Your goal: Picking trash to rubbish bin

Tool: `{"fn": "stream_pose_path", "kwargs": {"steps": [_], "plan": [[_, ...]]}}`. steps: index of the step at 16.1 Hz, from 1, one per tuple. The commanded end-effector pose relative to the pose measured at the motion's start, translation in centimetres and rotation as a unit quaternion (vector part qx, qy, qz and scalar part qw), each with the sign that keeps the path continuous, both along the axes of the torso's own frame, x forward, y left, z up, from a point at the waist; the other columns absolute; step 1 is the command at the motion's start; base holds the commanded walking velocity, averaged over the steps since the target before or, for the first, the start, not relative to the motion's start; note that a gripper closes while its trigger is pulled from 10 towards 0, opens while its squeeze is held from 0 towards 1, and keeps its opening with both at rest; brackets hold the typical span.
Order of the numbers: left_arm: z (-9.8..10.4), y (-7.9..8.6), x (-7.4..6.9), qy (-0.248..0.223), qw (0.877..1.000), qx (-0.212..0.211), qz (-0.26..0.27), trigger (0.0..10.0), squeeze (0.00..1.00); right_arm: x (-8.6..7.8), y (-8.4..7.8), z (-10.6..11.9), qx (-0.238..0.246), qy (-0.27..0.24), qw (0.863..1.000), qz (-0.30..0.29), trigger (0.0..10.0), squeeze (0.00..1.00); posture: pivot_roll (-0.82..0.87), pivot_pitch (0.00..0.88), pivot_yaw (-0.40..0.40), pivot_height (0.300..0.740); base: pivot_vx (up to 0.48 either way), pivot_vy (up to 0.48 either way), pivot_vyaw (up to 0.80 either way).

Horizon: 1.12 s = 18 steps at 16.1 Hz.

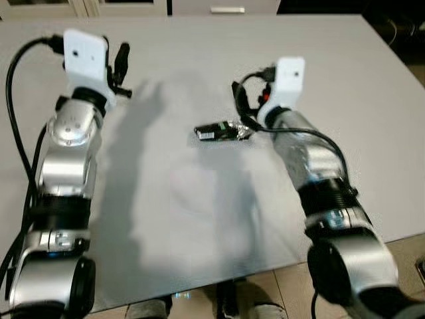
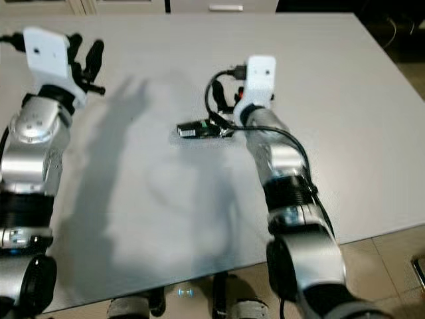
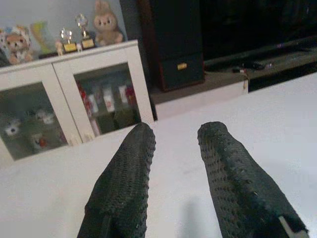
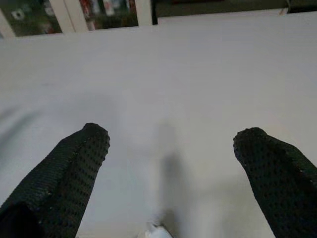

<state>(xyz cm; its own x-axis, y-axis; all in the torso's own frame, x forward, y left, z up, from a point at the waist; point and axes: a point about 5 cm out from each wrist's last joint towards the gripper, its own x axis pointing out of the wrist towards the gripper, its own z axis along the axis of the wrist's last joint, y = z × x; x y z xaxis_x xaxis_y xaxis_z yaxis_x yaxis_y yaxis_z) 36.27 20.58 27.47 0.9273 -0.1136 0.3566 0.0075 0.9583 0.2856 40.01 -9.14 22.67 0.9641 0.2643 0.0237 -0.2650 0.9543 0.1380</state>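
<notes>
A crumpled dark and silver wrapper (image 1: 222,131) lies on the white table (image 1: 199,212), near its middle. My right arm reaches over the table, its wrist (image 1: 290,76) just right of and beyond the wrapper. The right gripper (image 4: 171,139) is open wide above the tabletop with nothing between its fingers. A silver scrap of the wrapper (image 4: 154,230) shows at the near edge of that view. My left gripper (image 1: 119,63) is raised over the table's far left, well away from the wrapper. Its fingers (image 3: 130,163) stand a little apart and hold nothing.
Beyond the table stands a white cabinet with glass doors (image 3: 74,104), with toys and trophies on top, beside a dark cabinet (image 3: 171,44). The table's front edge (image 1: 279,266) runs close to my body, with tiled floor (image 1: 405,249) at the lower right.
</notes>
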Motion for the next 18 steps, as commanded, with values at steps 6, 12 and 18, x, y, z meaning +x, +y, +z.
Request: {"fn": "stream_pose_path", "kwargs": {"steps": [6,12,18], "plan": [[0.0,0.5,-1.6,0.004,1.0,0.001,0.011,10.0,0.0,0.7,3.9,-1.5,-0.003,0.029,0.999,0.043,10.0,0.0,0.06,0.293,-0.16,0.74,0.0,0.0,0.0],[0.2,0.3,-1.7,0.01,1.0,0.004,0.008,10.0,0.0,0.0,4.3,-3.9,-0.004,0.051,0.997,0.057,10.0,0.0,0.04,0.278,-0.147,0.74,0.0,0.0,0.0],[0.2,-0.5,-1.0,0.013,1.0,-0.002,-0.006,10.0,0.0,-2.0,2.5,-6.5,0.025,0.06,0.997,0.032,10.0,0.0,-0.01,0.249,-0.12,0.74,0.0,0.0,0.0]]}}
